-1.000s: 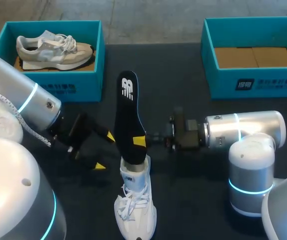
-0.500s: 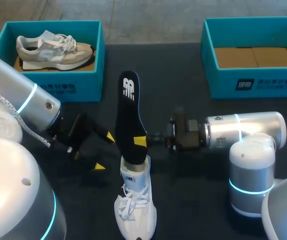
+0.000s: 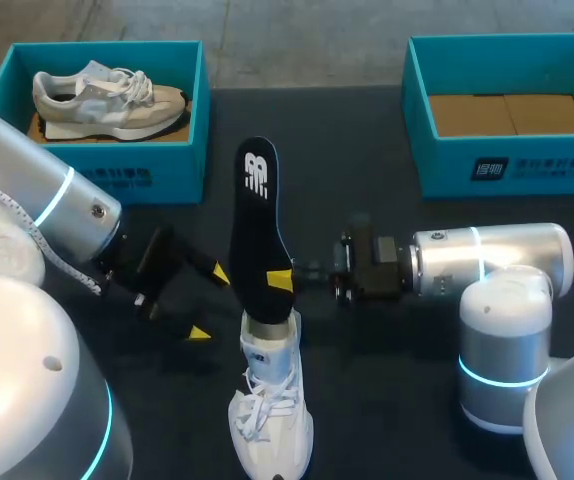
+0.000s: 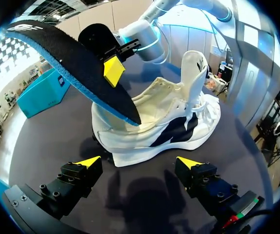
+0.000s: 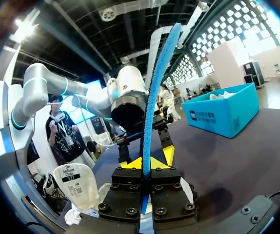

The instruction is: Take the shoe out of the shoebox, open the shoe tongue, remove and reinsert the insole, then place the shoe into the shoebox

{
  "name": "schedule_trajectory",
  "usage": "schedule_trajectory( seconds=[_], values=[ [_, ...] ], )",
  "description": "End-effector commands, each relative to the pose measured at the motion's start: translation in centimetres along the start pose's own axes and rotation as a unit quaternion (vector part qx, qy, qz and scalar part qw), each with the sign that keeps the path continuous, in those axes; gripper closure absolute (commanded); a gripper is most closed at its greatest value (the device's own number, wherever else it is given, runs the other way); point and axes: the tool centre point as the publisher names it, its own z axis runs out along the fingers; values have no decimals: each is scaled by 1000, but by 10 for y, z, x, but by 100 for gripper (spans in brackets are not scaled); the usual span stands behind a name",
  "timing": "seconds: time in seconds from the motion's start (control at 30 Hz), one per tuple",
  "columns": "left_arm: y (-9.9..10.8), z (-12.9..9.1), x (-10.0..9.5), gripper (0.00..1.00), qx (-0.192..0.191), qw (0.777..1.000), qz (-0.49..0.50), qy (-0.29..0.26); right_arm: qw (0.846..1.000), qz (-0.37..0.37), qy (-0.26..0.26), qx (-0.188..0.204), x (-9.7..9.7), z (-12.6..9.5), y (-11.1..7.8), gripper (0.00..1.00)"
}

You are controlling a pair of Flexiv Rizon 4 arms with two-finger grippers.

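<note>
In the head view, a white shoe [image 3: 272,410] stands on the dark table [image 3: 387,385] with its toe toward the robot. A black insole [image 3: 257,225] rises steeply out of its heel opening, the lower end inside the shoe and the upper end leaning away over the table. The right gripper [image 3: 276,283], coming in from the shoe's right, is clamped on the insole just above the shoe's collar. The left gripper [image 3: 209,302] hangs just left of the shoe's heel, jaws apart, touching nothing. Well beyond the shoe to the left, the left shoebox [image 3: 137,165] holds a grey shoe [image 3: 107,95]. Well beyond it to the right, the right shoebox [image 3: 527,165] shows only its cardboard floor.

In the left wrist view, the shoe lies on its sole ahead of the open gripper, its tongue standing upright. The two yellow fingertips [image 4: 89,161] sit wide apart, short of the shoe's side. The insole slants up out of the shoe, blue underside showing, with one yellow tip of the other gripper pressed on its black face.

In the right wrist view, the insole shows edge-on as a thin blue strip pinched between the jaws. The shoe's tongue is beside and below them, and the left arm is straight beyond.
</note>
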Motion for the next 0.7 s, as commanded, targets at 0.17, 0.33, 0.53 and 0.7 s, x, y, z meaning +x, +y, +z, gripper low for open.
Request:
schedule_trajectory(
  seconds=[0.17,0.33,0.53,0.7],
  values=[
    [-1,0,1,0,-2,1000,0,-1,1000,-2,3,-1,-2,5,-2,100],
    [-1,0,1,0,-2,1000,0,-1,1000,-2,0,-1,0,5,-3,100],
    [-1,0,1,0,-2,1000,0,-1,1000,2,-3,-2,0,2,-10,100],
    [-1,0,1,0,-2,1000,0,-1,1000,4,-4,-2,2,2,-13,100]
  ],
)
